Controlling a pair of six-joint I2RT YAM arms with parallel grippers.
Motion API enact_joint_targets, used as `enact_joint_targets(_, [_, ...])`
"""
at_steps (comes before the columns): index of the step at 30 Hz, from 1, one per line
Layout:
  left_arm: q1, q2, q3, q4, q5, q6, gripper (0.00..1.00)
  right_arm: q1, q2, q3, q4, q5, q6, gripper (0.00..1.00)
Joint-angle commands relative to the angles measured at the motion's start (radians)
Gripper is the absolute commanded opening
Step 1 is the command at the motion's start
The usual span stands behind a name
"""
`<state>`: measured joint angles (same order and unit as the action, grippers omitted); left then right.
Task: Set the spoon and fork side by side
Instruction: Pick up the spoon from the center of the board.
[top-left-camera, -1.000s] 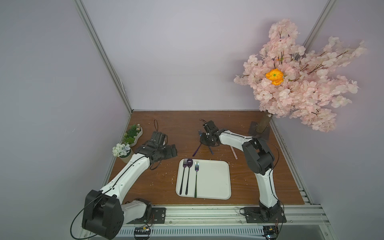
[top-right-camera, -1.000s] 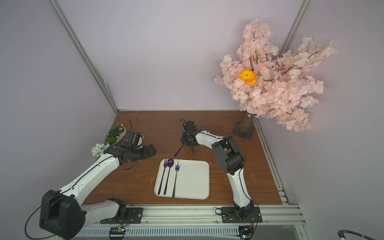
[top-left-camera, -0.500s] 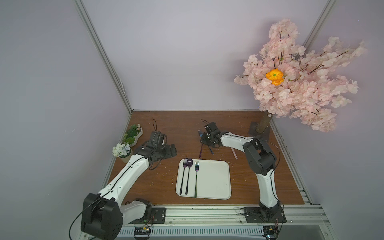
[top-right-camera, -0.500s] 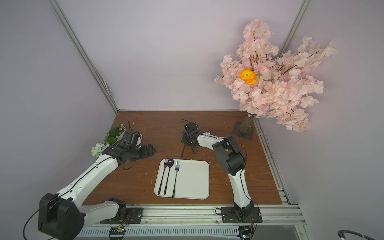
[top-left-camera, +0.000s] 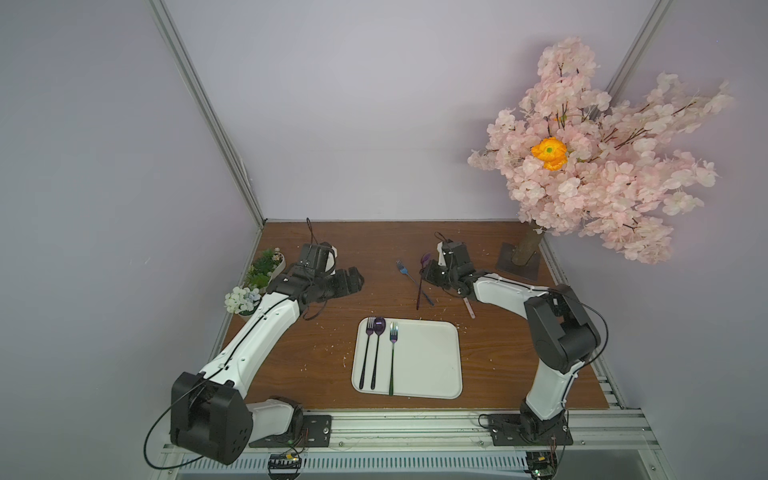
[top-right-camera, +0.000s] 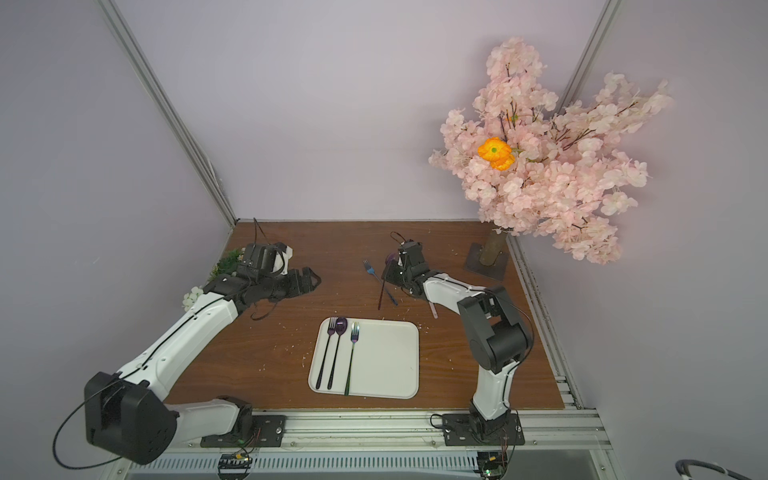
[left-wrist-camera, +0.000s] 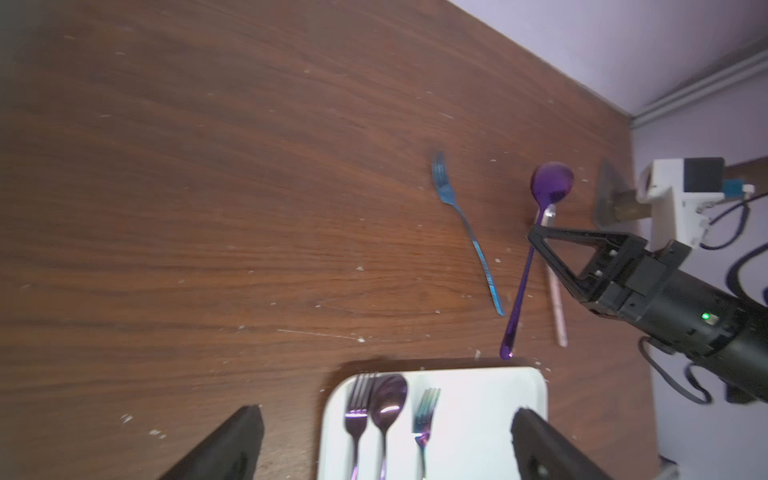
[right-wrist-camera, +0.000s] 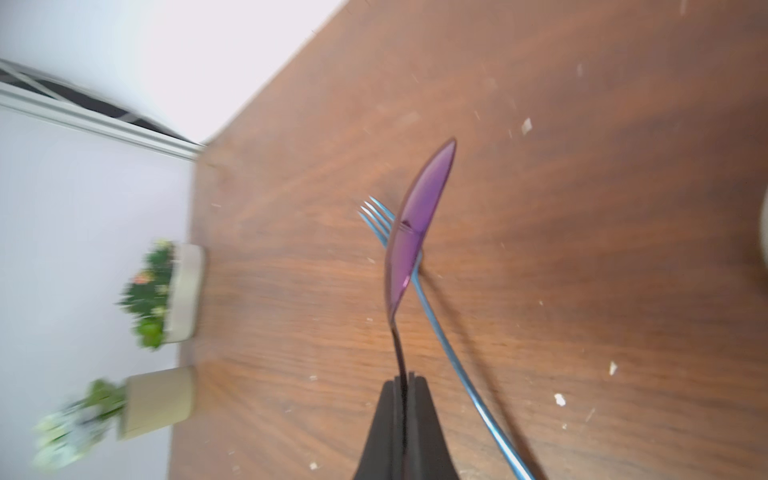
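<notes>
Spoon (top-left-camera: 420, 286), purple and long-handled, is pinched in your right claw (top-left-camera: 424, 276) just beyond the far edge of the white tray (top-left-camera: 428, 361).

Nearest you, the tray sits on a brown wooden table (top-left-camera: 316, 340). Three pieces lie parallel along the tray's left side, handles toward you. They are a dark fork (top-left-camera: 365, 353), a second purple spoon (top-left-camera: 376, 353) just beside it, and a rainbow-tinted fork (top-left-camera: 392, 357) a small gap to the right.

Past the tray's far edge, the held spoon slants, its handle tip near the tray and its bowl raised farther away. Your right claw is closed tight on the handle, close below the bowl. The right wrist view shows both fingers (right-wrist-camera: 424, 415) pressed against the thin stem. Whether the handle tip touches the table cannot be told. A blue fork (top-left-camera: 413, 281) lies flat on the table beside it, tines pointing away from the tray. In both top views the two handles cross. Beyond the tray's far right corner, a thin pale pink stick (top-left-camera: 468, 308) lies on the table beside the right arm.

Beyond the tray's far left corner, your left claw (top-left-camera: 352, 282) hovers with its fingers spread wide, holding nothing, well apart from the blue fork.

Farthest from the tray, two small potted plants (top-left-camera: 266, 266) stand at the left table edge. A pink blossom tree (top-left-camera: 582, 166) stands at the far right corner.
</notes>
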<state>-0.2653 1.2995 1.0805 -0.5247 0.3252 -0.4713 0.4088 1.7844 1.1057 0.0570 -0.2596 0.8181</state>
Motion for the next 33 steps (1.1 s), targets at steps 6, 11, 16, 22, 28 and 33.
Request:
enact_joint_targets(6, [-0.035,0.079,0.032,0.425,0.555,-0.044,0.91,-0.083,-0.176,-0.067,0.359,-0.514,0.038,0.0])
enact_joint_targets(11, [-0.153,0.2,0.103,0.541,0.603,-0.094,0.83,-0.085,-0.231,-0.101,0.495,-0.628,0.18,0.0])
enact_joint_targets(16, [-0.204,0.281,0.145,0.601,0.597,-0.13,0.73,-0.086,-0.255,-0.15,0.658,-0.636,0.319,0.0])
enact_joint_targets(22, [-0.21,0.318,0.144,0.682,0.618,-0.188,0.58,-0.083,-0.255,-0.149,0.689,-0.637,0.361,0.0])
enact_joint_targets(28, [-0.222,0.334,0.137,0.775,0.671,-0.248,0.36,-0.073,-0.235,-0.132,0.649,-0.612,0.354,0.0])
enact_joint_targets(33, [-0.222,0.34,0.136,0.79,0.693,-0.256,0.26,-0.051,-0.218,-0.118,0.645,-0.59,0.354,0.0])
